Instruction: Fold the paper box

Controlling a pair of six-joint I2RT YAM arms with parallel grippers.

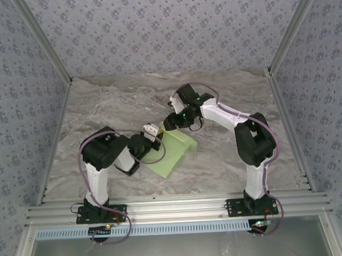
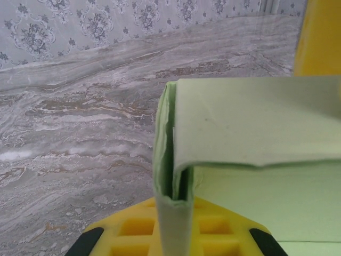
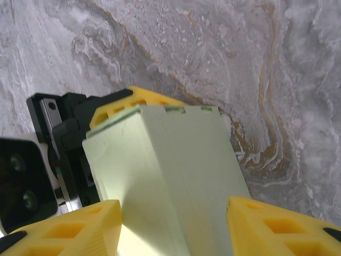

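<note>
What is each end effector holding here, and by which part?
Left end effector pinches the paper box by its folded edge. Right end effector straddles it; grip unclear.

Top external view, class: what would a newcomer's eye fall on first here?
The pale green paper box, partly folded, stands out in the middle of the grey marbled table. Both arms reach it: the left fingers pinch its left edge, the yellow right fingers straddle its far end.
</note>
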